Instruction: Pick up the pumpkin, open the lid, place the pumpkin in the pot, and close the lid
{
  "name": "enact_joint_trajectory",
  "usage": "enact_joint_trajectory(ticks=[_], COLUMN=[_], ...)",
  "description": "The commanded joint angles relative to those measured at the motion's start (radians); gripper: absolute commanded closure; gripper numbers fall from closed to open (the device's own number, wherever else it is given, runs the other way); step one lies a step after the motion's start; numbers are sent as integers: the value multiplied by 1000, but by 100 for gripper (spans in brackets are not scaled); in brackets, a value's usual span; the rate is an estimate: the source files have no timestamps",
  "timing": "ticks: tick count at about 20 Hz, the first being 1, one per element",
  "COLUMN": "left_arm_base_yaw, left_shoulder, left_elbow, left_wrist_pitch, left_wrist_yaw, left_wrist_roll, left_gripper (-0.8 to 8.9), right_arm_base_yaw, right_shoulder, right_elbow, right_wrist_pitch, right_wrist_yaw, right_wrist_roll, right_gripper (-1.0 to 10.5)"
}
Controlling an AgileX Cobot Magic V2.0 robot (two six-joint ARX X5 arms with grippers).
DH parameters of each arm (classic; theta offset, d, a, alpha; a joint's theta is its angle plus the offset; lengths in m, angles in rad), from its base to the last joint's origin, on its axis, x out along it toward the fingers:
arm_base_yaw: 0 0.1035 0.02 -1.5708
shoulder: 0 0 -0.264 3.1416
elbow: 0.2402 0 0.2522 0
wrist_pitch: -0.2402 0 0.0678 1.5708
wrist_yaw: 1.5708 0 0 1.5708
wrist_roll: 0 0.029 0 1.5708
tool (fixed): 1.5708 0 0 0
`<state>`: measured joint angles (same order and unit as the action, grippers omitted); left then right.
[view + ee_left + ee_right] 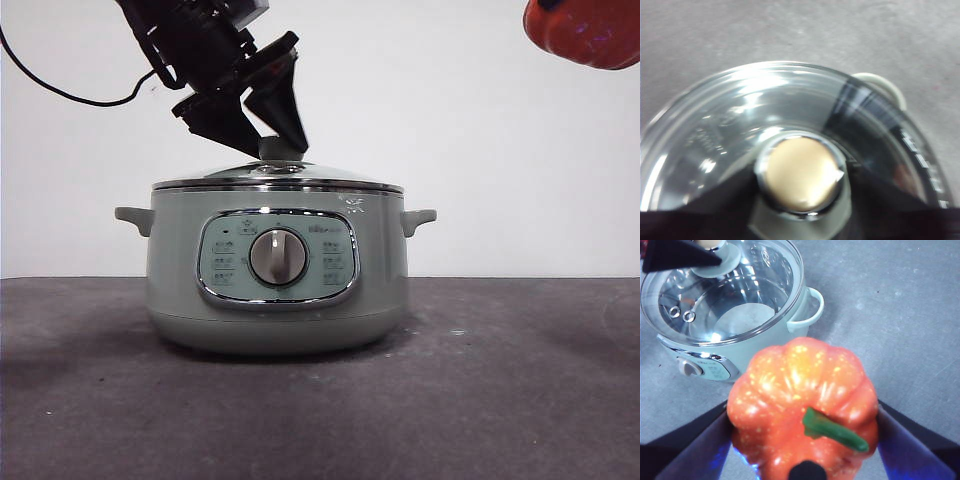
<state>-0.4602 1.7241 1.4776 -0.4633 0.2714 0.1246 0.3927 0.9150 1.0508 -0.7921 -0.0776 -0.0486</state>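
One grey table [520, 400], white wall [480, 150]; right end effector [805, 440] grips pumpkin [800, 390].

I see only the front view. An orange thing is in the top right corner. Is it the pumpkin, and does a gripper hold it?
Observer: Yes. The right wrist view shows the pumpkin clamped between the right gripper jaws, green stem facing the camera.
Operator: Is it above the pot?
Observer: No. In that view the pot stands off to one side of it, above bare table.
Operator: The dark arm at the lid, has it taken the knob?
Observer: The left wrist view shows the left gripper with one jaw on each side of the knob, close against it. The lid sits on the pot.
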Motion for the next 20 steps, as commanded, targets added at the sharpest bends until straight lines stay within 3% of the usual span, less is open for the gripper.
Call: enact_joint_trajectory(ticks=[1, 10, 18, 20], left_arm_base_yaw=[-6, -5, 5, 18], left_shoulder=[10, -17, -59, -121], left_elbow=[0, 61, 303, 319], left_wrist_pitch=[-9, -4, -214, -250], left_wrist_yaw=[17, 18, -16, -35], left_wrist_roll=[8, 7, 8, 8], left_gripper=[827, 822, 822, 822], right_arm_base_yaw=[1, 1, 2, 2], right_shoulder=[-1, -1, 15, 39], right_elbow=[0, 0, 0, 0], right_wrist_pitch=[5, 6, 54, 100], right_wrist_yaw=[0, 0, -2, -36], right_wrist_roll=[6, 6, 6, 7], right_gripper=[957, 957, 957, 958])
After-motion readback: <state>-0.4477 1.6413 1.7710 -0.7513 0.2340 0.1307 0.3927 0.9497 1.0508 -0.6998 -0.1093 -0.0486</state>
